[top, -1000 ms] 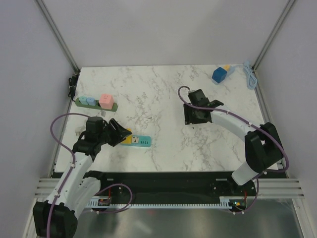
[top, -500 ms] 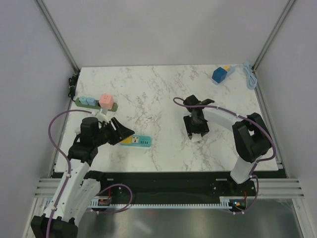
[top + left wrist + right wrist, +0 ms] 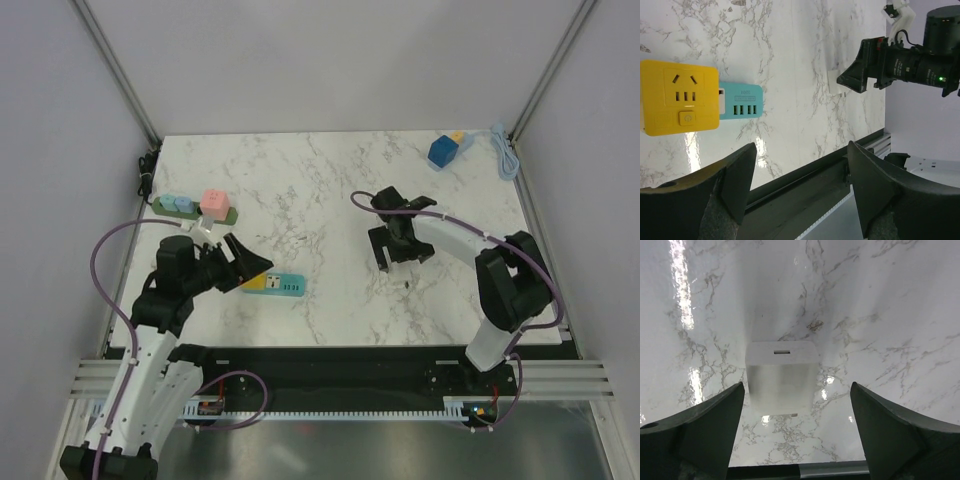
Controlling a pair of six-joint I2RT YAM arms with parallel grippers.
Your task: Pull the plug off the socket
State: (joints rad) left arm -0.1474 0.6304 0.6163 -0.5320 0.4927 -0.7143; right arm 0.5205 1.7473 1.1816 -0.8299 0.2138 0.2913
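Both grippers are released and hold nothing. The right gripper has its fingers spread wide, and the white plug lies on the table in the gap between them, touching neither as far as the wrist view shows. The left gripper is spread as well. The yellow socket rests on one end of a teal power strip ahead of its fingers and off to one side of the gap, with nothing in its holes. The teal strip has USB ports and runs under the socket.

Plug and socket lie well apart, so treat the pull itself as done — the step in hand is the release. The next move calls for little: raise each wrist straight up and away from its part. Keep the right fingers from brushing the plug — a slanted retreat could slide or tip it.
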